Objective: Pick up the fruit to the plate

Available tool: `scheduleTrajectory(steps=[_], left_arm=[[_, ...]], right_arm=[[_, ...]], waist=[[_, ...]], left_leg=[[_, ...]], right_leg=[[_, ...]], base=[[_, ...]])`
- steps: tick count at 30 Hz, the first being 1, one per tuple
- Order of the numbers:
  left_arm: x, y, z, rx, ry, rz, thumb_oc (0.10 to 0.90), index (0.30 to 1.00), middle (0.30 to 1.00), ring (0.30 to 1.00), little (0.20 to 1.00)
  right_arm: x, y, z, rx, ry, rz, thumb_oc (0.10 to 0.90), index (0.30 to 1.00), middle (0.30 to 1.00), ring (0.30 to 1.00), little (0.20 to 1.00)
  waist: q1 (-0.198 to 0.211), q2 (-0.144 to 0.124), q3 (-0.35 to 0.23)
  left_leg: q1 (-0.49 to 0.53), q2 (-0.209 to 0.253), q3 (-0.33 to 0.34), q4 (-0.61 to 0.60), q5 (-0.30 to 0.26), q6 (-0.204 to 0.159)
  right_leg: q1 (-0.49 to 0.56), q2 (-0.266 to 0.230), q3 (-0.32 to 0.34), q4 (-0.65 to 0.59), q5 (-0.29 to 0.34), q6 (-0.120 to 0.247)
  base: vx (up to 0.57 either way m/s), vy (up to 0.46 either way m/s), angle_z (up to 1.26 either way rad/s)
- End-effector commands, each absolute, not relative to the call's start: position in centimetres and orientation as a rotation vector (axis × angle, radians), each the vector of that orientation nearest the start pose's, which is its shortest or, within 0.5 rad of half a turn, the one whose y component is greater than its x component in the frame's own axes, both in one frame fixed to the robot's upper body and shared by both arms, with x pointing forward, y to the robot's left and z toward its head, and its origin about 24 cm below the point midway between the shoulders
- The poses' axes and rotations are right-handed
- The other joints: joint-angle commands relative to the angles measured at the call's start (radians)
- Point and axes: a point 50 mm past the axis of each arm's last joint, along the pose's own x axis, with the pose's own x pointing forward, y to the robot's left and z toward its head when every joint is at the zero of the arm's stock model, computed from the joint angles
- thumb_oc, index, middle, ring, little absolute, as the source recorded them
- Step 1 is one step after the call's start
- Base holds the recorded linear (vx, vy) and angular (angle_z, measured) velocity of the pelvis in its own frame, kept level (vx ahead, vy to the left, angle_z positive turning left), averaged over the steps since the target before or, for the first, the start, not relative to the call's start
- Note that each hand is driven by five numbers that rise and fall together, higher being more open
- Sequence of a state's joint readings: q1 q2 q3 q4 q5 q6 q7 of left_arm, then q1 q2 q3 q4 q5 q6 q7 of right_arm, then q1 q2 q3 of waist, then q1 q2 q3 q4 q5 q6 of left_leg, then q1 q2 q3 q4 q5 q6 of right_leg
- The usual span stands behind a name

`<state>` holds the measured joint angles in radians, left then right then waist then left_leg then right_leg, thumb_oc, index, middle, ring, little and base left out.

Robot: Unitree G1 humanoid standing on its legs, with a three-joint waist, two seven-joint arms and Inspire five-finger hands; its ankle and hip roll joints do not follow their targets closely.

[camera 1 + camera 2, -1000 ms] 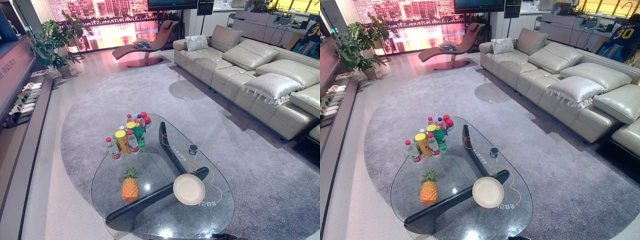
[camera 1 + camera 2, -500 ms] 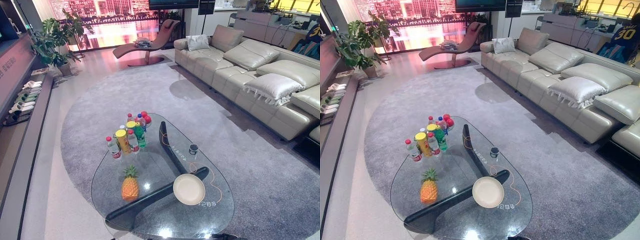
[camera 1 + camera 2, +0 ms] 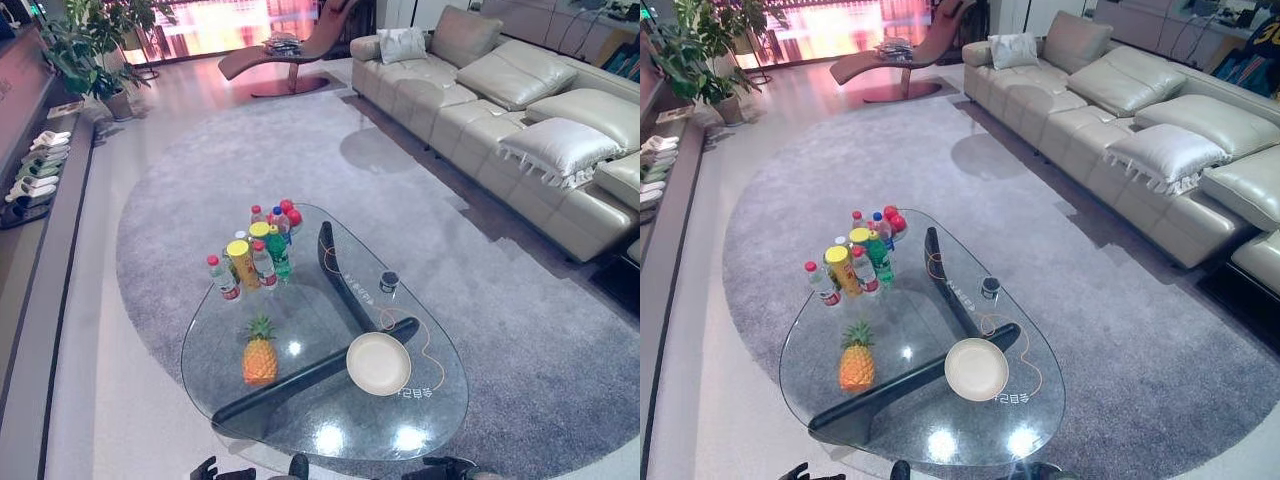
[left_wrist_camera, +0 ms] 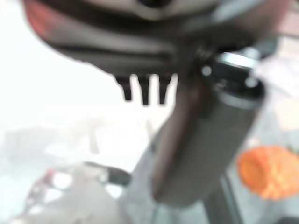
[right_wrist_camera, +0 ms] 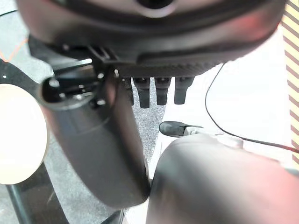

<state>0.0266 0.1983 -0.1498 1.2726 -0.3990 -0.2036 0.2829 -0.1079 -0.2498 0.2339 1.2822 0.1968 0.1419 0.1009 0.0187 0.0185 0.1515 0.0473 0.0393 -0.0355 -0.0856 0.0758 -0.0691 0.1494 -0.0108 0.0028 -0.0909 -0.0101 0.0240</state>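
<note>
Left hand (image 4: 205,135) fingers straight, holding nothing; same for right hand (image 5: 98,149), relaxed and empty, both low at the near edge of the glass table (image 3: 300,420). Pineapple (image 3: 260,358) lying on its side on the glass, well left of the cream plate (image 3: 378,363), apart from it. Bottles (image 3: 255,260) clustered farther back.

On the glass table (image 3: 300,420), the pineapple (image 3: 260,358) is set at nine o'clock from the plate (image 3: 378,363) (well apart). The bottles (image 3: 255,255) are grouped at twelve o'clock from the pineapple. The sofa (image 3: 520,120) is placed toward two o'clock.
</note>
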Motion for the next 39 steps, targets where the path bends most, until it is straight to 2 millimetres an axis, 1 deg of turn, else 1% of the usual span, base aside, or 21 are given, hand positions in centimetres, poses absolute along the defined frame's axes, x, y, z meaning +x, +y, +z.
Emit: scheduleTrajectory(steps=[1,3,6,7,8,11,13,15,20,22,23,24,27,28,30,31,34,36,37,39], left_arm=[[13.9,24.1,-13.7,0.141,0.832,0.541,0.8,0.9,0.9,0.9,0.9],[15.3,24.3,-12.9,0.128,0.752,0.566,0.8,0.9,0.9,0.9,0.9],[16.9,24.3,-11.8,0.11,0.649,0.591,0.8,0.9,0.9,0.9,0.9],[17.7,24.3,-11.1,0.105,0.595,0.595,0.8,0.9,0.9,0.9,0.9],[17.7,24.3,-11.1,0.105,0.595,0.595,0.8,0.9,0.9,0.9,0.9],[20.0,24.2,-9.4,0.079,0.482,0.602,0.8,0.9,0.9,0.9,0.9],[21.0,24.2,-8.5,0.066,0.422,0.605,0.8,0.9,0.9,0.9,0.9],[22.4,24.0,-7.1,0.045,0.339,0.604,0.8,0.9,0.9,0.9,0.9],[24.7,23.7,-4.0,-0.025,0.161,0.609,0.8,0.9,0.9,0.9,0.9],[25.7,23.7,-2.3,-0.037,0.08,0.604,0.8,0.9,0.9,0.9,0.9],[26.0,23.7,-1.9,-0.036,0.061,0.602,0.8,0.9,0.9,0.9,0.9],[26.7,23.8,-0.7,-0.04,0.018,0.595,0.8,0.9,0.9,0.9,0.9],[27.9,23.9,1.2,-0.048,-0.047,0.589,0.8,0.9,0.9,0.9,0.9],[28.5,24.0,2.4,-0.051,-0.089,0.59,0.8,0.9,0.9,0.9,0.9],[29.5,24.3,4.1,-0.055,-0.142,0.591,0.8,0.9,0.9,0.9,0.9],[29.7,24.4,4.5,-0.056,-0.153,0.591,0.8,0.9,0.9,0.9,0.9],[30.8,25.2,7.0,-0.061,-0.219,0.595,0.8,0.9,0.9,0.9,0.9],[31.3,25.4,8.1,-0.067,-0.251,0.597,0.8,0.9,0.9,0.9,0.9],[31.4,25.4,8.3,-0.069,-0.254,0.597,0.8,0.9,0.9,0.9,0.9],[32.0,25.6,9.5,-0.071,-0.283,0.594,0.8,0.9,0.9,0.9,0.9]], right_arm=[[8.9,-24.6,-16.1,-0.278,1.401,-0.008,0.8,0.9,0.9,0.9,0.9],[9.5,-24.8,-15.9,-0.303,1.372,-0.013,0.8,0.9,0.9,0.9,0.9],[9.5,-25.0,-15.8,-0.322,1.357,-0.016,0.8,0.9,0.9,0.9,0.9],[9.7,-25.1,-15.7,-0.327,1.349,-0.018,0.8,0.9,0.9,0.9,0.9],[9.7,-25.1,-15.7,-0.327,1.349,-0.018,0.8,0.9,0.9,0.9,0.9],[10.3,-25.2,-15.5,-0.336,1.318,-0.026,0.8,0.9,0.9,0.9,0.9],[10.7,-25.2,-15.3,-0.339,1.304,-0.028,0.8,0.9,0.9,0.9,0.9],[11.3,-25.3,-15.1,-0.341,1.282,-0.035,0.8,0.9,0.9,0.9,0.9],[12.4,-25.2,-14.8,-0.335,1.24,-0.044,0.8,0.9,0.9,0.9,0.9],[13.0,-25.1,-14.6,-0.333,1.215,-0.048,0.8,0.9,0.9,0.9,0.9],[13.2,-25.0,-14.5,-0.333,1.209,-0.048,0.8,0.9,0.9,0.9,0.9],[13.6,-24.9,-14.4,-0.335,1.195,-0.047,0.8,0.9,0.9,0.9,0.9],[14.5,-24.7,-14.1,-0.343,1.165,-0.044,0.8,0.9,0.9,0.9,0.9],[15.1,-24.6,-13.8,-0.351,1.147,-0.041,0.8,0.9,0.9,0.9,0.9],[15.8,-24.4,-13.5,-0.354,1.126,-0.041,0.8,0.9,0.9,0.9,0.9],[16.0,-24.4,-13.5,-0.354,1.121,-0.042,0.8,0.9,0.9,0.9,0.9],[16.8,-24.2,-13.1,-0.354,1.097,-0.046,0.8,0.9,0.9,0.9,0.9],[17.2,-24.1,-12.9,-0.355,1.083,-0.046,0.8,0.9,0.9,0.9,0.9],[17.3,-24.1,-12.9,-0.354,1.081,-0.046,0.8,0.9,0.9,0.9,0.9],[17.9,-23.9,-12.6,-0.355,1.059,-0.046,0.8,0.9,0.9,0.9,0.9]], waist=[[-0.006,-0.019,0.071],[-0.016,-0.013,0.091],[-0.023,-0.01,0.107],[-0.025,-0.01,0.115],[-0.025,-0.01,0.115],[-0.027,-0.008,0.142],[-0.028,-0.008,0.156],[-0.027,-0.007,0.178],[-0.021,-0.005,0.22],[-0.018,-0.007,0.237],[-0.017,-0.007,0.241],[-0.017,-0.008,0.25],[-0.018,-0.01,0.266],[-0.018,-0.011,0.276],[-0.018,-0.014,0.29],[-0.018,-0.015,0.293],[-0.02,-0.018,0.315],[-0.021,-0.021,0.329],[-0.021,-0.021,0.33],[-0.022,-0.026,0.348]], left_leg=[[0.001,-0.103,0.014,0.067,-0.114,0.058],[-0.018,-0.108,0.01,0.079,-0.113,0.061],[-0.023,-0.114,0.003,0.085,-0.115,0.065],[-0.029,-0.116,0.001,0.091,-0.117,0.066],[-0.03,-0.116,0.002,0.091,-0.117,0.066],[-0.055,-0.12,0.001,0.117,-0.12,0.069],[-0.069,-0.122,0.001,0.13,-0.122,0.07],[-0.09,-0.125,-0.002,0.148,-0.121,0.073],[-0.129,-0.132,-0.01,0.17,-0.119,0.079],[-0.151,-0.135,-0.012,0.18,-0.117,0.08],[-0.156,-0.135,-0.012,0.182,-0.116,0.081],[-0.169,-0.134,-0.012,0.188,-0.114,0.082],[-0.202,-0.133,-0.008,0.205,-0.111,0.083],[-0.219,-0.133,-0.005,0.216,-0.11,0.084],[-0.253,-0.133,0.001,0.24,-0.11,0.084],[-0.262,-0.133,0.002,0.247,-0.11,0.083],[-0.302,-0.13,0.007,0.275,-0.109,0.081],[-0.323,-0.13,0.009,0.29,-0.109,0.082],[-0.326,-0.13,0.01,0.293,-0.109,0.082],[-0.354,-0.13,0.012,0.314,-0.109,0.08]], right_leg=[[-0.101,-0.002,-0.006,0.044,0.021,0.038],[-0.121,0.002,0.005,0.058,0.018,0.034],[-0.13,0.006,0.015,0.068,0.013,0.032],[-0.135,0.006,0.019,0.075,0.011,0.032],[-0.136,0.006,0.019,0.075,0.01,0.032],[-0.159,0.005,0.023,0.104,0.001,0.031],[-0.171,0.005,0.025,0.118,-0.002,0.029],[-0.19,0.005,0.028,0.135,-0.005,0.027],[-0.224,0.005,0.035,0.157,-0.008,0.026],[-0.24,0.005,0.039,0.162,-0.007,0.026],[-0.245,0.005,0.039,0.164,-0.007,0.026],[-0.257,0.005,0.041,0.17,-0.006,0.026],[-0.289,0.004,0.044,0.185,-0.005,0.025],[-0.306,0.003,0.045,0.194,-0.004,0.025],[-0.334,0.003,0.045,0.208,-0.002,0.022],[-0.342,0.002,0.046,0.212,-0.001,0.022],[-0.377,0.001,0.046,0.23,0.001,0.019],[-0.397,0.0,0.044,0.241,0.003,0.018],[-0.4,0.0,0.044,0.242,0.003,0.018],[-0.426,0.0,0.043,0.256,0.005,0.016]], base=[[-0.11,0.055,-0.01],[-0.09,0.058,-0.01],[-0.02,0.053,0.01],[-0.01,0.034,0.0],[-0.01,0.035,-0.01],[-0.03,0.023,0.0],[-0.04,0.031,-0.02],[-0.04,0.03,-0.01],[-0.04,0.026,0.01],[-0.05,0.016,0.03],[-0.04,0.02,0.05],[-0.05,0.019,0.06],[-0.06,0.023,0.02],[-0.08,0.03,-0.03],[-0.08,0.024,-0.02],[-0.07,0.018,0.02],[-0.06,0.017,0.0],[-0.05,0.01,-0.03],[-0.06,0.011,-0.01],[-0.06,0.008,0.01]])
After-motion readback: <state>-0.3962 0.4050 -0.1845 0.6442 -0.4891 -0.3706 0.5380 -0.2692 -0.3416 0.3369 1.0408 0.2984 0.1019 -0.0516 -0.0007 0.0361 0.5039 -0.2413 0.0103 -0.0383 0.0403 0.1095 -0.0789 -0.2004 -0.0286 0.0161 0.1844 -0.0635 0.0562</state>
